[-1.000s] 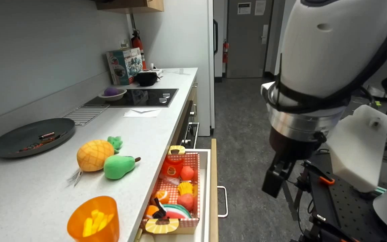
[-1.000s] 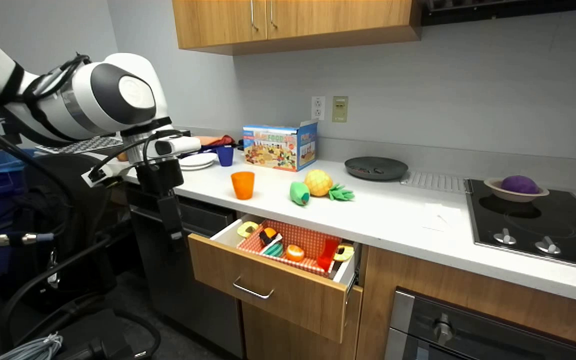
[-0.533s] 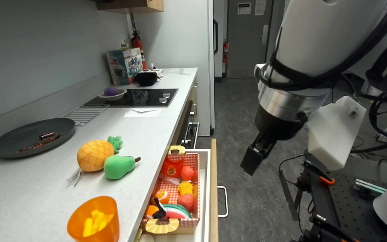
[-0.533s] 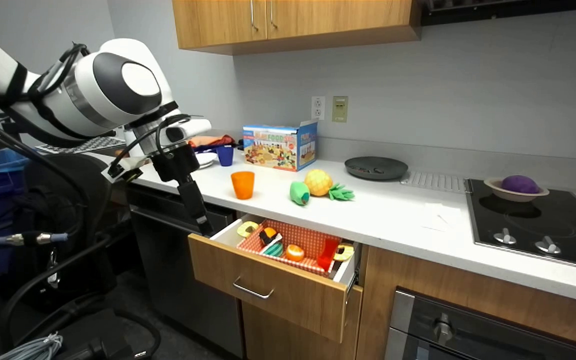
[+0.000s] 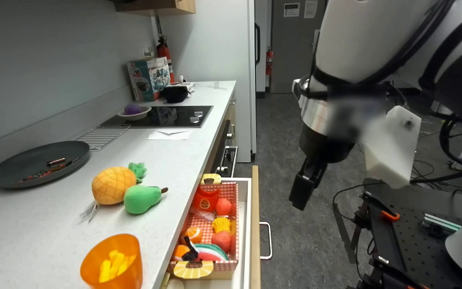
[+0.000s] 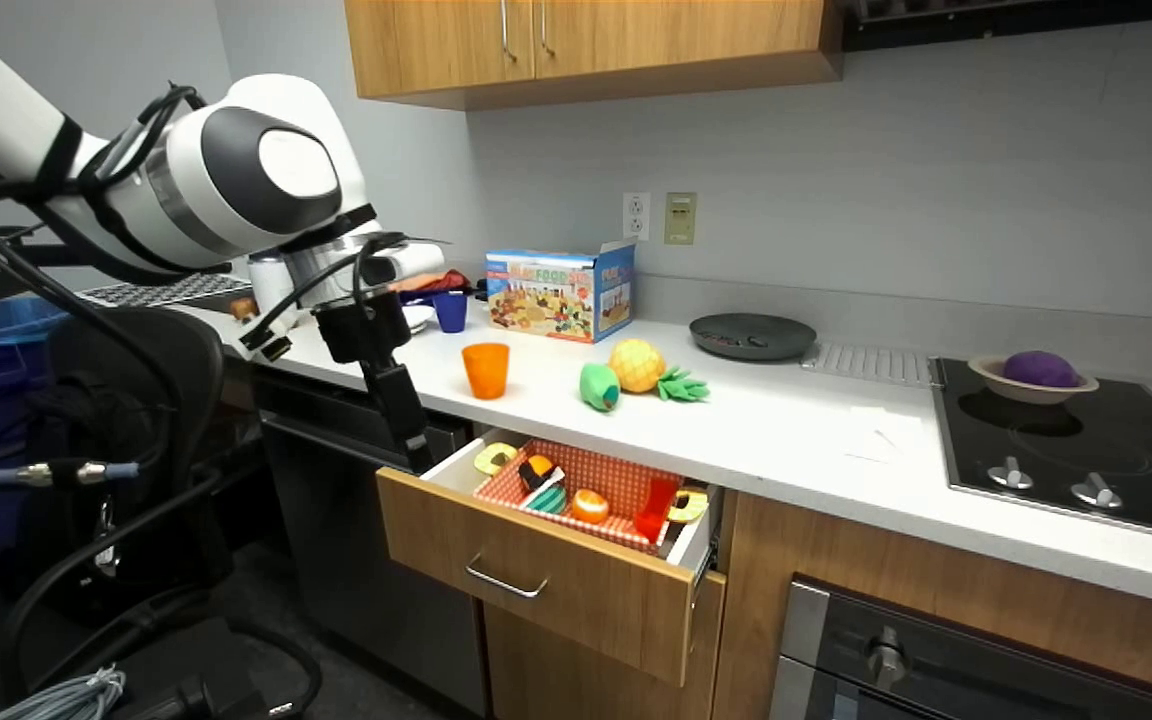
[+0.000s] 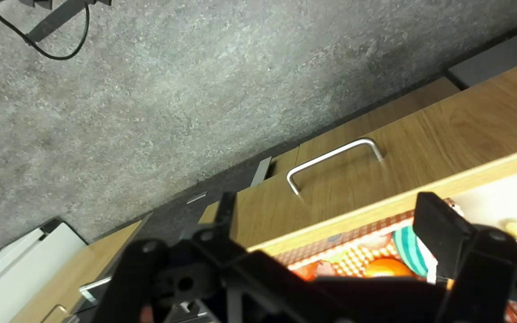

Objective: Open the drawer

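Observation:
The drawer (image 5: 256, 241) stands pulled open. It has a brown wood-grain front (image 6: 576, 615), pale inner sides and a silver bar handle (image 6: 506, 582). A red checked basket (image 6: 616, 485) with toy food lies inside it. In the wrist view the drawer front (image 7: 420, 152), its handle (image 7: 330, 158) and part of the basket show beyond my fingers. My gripper (image 7: 326, 199) is open, fingers wide apart with nothing between them. In an exterior view my gripper (image 5: 303, 192) hangs out over the floor, apart from the handle. It also shows beside the drawer's left end (image 6: 416, 440).
The white counter (image 6: 786, 430) above the drawer holds an orange cup (image 6: 486, 370), a green toy (image 6: 599, 386), a toy pineapple (image 6: 638, 365) and a dark pan (image 6: 752, 337). A dark dishwasher front (image 6: 376, 560) stands beside the drawer. A black perforated platform (image 5: 423, 245) stands near the arm base.
My gripper has moved closer to the drawer and tilted, mostly between the two earlier moments, with only a slight shift since. The drawer has stayed open and still.

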`<state>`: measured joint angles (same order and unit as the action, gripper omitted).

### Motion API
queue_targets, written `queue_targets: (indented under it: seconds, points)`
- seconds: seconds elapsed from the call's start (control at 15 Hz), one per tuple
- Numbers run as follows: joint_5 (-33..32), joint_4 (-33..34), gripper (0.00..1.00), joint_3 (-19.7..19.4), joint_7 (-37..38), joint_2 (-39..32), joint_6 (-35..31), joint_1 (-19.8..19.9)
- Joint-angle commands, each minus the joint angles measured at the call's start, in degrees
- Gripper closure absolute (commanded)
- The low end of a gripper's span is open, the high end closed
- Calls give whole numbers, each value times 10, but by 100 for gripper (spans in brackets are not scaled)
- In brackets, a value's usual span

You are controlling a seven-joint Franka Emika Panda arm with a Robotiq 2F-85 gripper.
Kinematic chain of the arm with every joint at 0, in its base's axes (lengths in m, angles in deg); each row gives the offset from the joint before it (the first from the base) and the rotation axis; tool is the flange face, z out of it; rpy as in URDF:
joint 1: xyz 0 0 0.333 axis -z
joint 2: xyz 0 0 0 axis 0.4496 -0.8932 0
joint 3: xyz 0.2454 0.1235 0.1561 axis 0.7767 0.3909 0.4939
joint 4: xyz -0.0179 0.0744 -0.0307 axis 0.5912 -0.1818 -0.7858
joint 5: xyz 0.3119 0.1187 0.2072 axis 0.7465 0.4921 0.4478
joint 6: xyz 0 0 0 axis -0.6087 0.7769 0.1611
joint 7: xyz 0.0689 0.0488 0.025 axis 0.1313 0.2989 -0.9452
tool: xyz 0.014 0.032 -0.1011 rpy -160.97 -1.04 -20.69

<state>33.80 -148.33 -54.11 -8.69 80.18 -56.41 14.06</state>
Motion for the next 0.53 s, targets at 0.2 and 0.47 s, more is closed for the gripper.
queue_targets:
  seconds: [0.2,0.47]
  points:
    - [60,112,0,-137,-285,-89,39,-61]
    - [99,182,0,-99,-402,-164,46,16]
